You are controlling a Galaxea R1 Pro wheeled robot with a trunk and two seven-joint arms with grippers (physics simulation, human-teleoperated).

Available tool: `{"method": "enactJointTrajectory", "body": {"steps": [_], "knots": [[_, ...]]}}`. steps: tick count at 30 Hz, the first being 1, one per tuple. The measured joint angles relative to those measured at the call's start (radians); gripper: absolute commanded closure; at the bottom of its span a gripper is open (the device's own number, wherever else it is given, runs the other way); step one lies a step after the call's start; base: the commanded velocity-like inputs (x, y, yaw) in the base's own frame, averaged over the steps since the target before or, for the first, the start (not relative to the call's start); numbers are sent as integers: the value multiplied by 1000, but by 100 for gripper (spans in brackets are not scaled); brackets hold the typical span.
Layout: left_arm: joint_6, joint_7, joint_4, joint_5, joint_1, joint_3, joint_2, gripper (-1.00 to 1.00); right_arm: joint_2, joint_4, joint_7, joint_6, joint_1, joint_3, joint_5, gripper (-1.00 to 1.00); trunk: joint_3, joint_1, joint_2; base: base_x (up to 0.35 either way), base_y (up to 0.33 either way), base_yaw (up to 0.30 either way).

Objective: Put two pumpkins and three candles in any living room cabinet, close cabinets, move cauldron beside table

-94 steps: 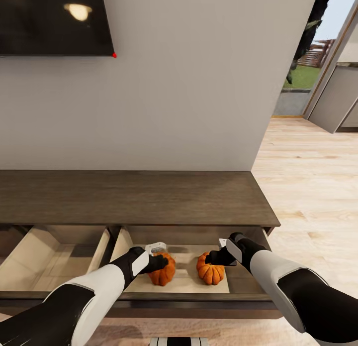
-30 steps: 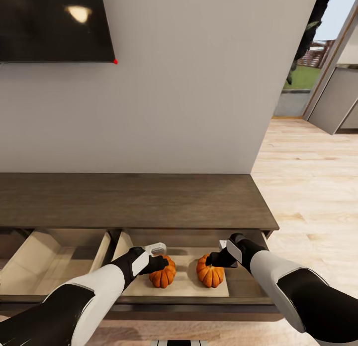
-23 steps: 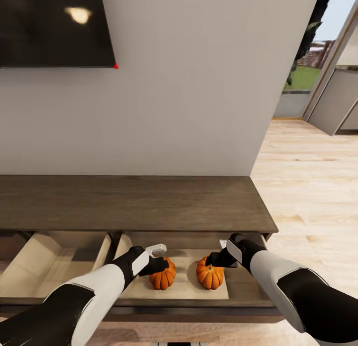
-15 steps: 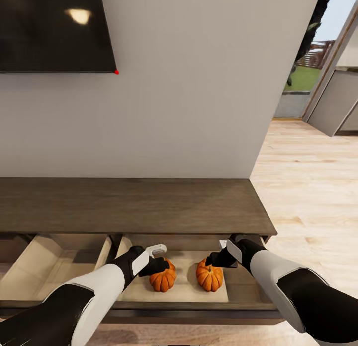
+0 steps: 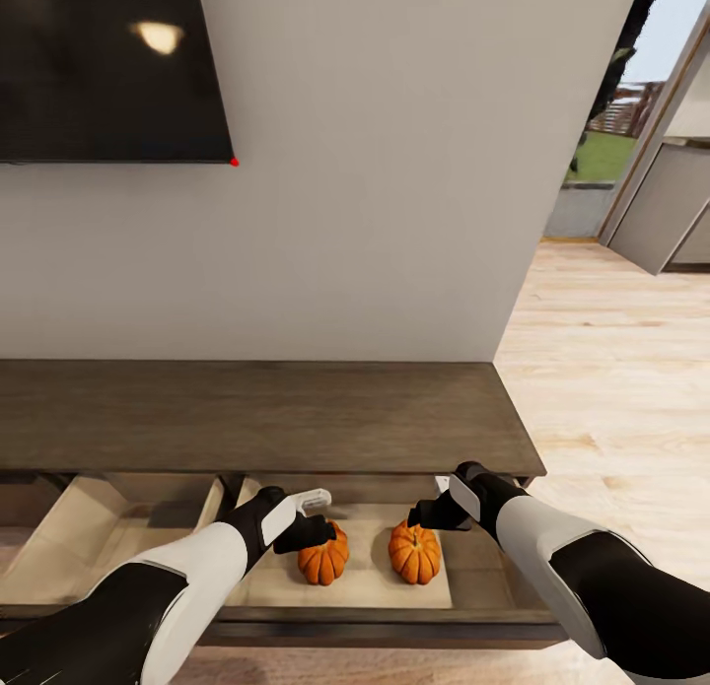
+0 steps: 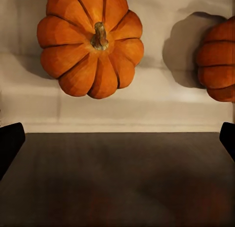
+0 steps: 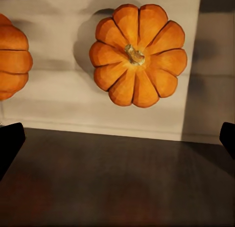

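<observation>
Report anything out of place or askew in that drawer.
Nothing stands out. Both pumpkins sit upright, stems up, side by side and apart on the open drawer's pale floor. The drawer beside it is open too.

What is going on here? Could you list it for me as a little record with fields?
Place: long dark wooden cabinet under a wall-mounted screen
Open drawers: two, side by side
Pumpkins: two, lying apart in the right drawer, left pumpkin, right pumpkin
Left hand: open, above the left pumpkin, holding nothing
Right hand: open, above the right pumpkin, holding nothing
</observation>
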Motion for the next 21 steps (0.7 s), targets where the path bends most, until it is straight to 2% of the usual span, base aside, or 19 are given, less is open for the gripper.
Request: {"method": "enactJointTrajectory", "body": {"steps": [13,21], "knots": [[0,7,0,0,0,1,0,-100,0,0,0,0,0,0,-1,-100,41,-50,91,0,0,0],[-1,7,0,-1,0,1,0,-100,0,0,0,-1,0,0,-1,-100,75,-81,147,0,0,0]]}}
